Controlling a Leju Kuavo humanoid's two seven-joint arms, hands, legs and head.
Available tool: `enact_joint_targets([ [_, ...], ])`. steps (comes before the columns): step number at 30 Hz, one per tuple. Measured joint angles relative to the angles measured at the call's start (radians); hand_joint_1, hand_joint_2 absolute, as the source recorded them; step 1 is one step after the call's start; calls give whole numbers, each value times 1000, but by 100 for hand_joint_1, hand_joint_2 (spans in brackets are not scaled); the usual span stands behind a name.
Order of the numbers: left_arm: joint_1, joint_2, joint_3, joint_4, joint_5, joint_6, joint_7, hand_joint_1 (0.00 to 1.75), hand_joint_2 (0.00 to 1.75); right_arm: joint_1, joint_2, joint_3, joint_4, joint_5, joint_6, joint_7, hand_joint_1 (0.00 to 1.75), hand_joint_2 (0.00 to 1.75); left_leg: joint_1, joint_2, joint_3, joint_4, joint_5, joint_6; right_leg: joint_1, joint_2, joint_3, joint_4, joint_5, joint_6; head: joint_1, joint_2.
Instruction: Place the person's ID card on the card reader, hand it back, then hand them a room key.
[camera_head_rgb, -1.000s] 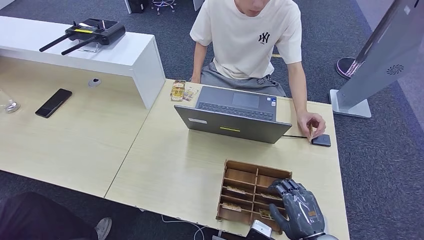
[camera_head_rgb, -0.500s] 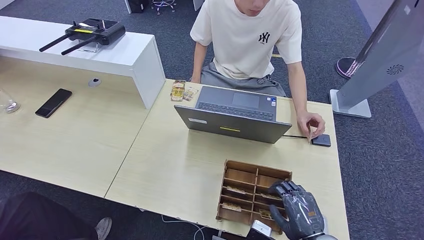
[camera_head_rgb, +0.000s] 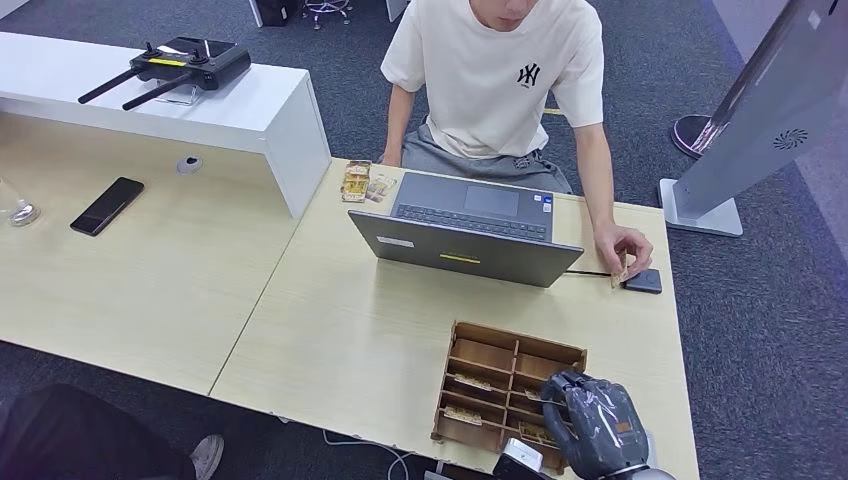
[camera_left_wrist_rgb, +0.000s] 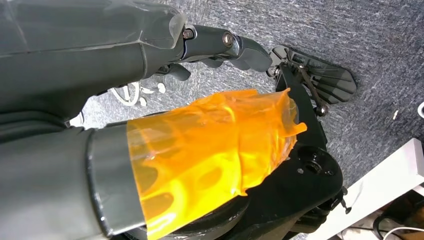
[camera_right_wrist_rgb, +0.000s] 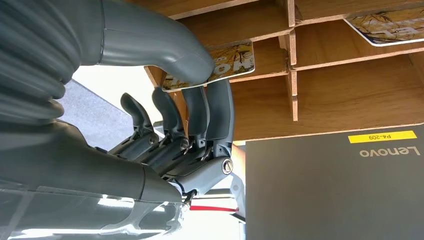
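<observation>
My right hand (camera_head_rgb: 595, 425) hovers over the near right corner of the wooden compartment tray (camera_head_rgb: 515, 345). In the right wrist view, the thumb and fingers of that hand (camera_right_wrist_rgb: 195, 95) pinch a yellow-printed room key card (camera_right_wrist_rgb: 235, 59) at the edge of a compartment. Another key card (camera_right_wrist_rgb: 385, 25) lies in a neighbouring slot. Across the desk, the person's hand (camera_head_rgb: 622, 245) holds the ID card (camera_head_rgb: 620, 270) on edge beside the dark card reader (camera_head_rgb: 643, 281). My left hand (camera_left_wrist_rgb: 150, 100) hangs by the floor, fingers spread, holding nothing; orange film wraps its thumb.
An open grey laptop (camera_head_rgb: 465, 250) stands between the tray and the seated person. Several loose cards (camera_head_rgb: 357, 182) lie beside it. A phone (camera_head_rgb: 107, 205) rests on the left desk, a remote controller (camera_head_rgb: 180, 62) on the white raised counter. A kiosk stand (camera_head_rgb: 740, 130) rises at right.
My right hand has stayed over the tray's near right corner, and its fingers have curled in. The person's hand has shifted slightly by the reader with the card.
</observation>
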Motion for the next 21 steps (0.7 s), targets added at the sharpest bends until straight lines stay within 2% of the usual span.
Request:
enact_joint_targets([
  [10, 0, 0, -2, 0, 3, 0, 0, 0, 0, 0, 0, 0, 0, 0, 0, 0, 147, 175, 0, 0, 0, 0, 0, 0, 0, 0, 0, 0, 0, 0, 0, 0],
  [21, 0, 0, -3, 0, 9, 0, 0, 0, 0, -4, 10, -10, -6, -10, -14, 7, 153, 175, 0, 0, 0, 0, 0, 0, 0, 0, 0, 0, 0, 0, 0, 0],
])
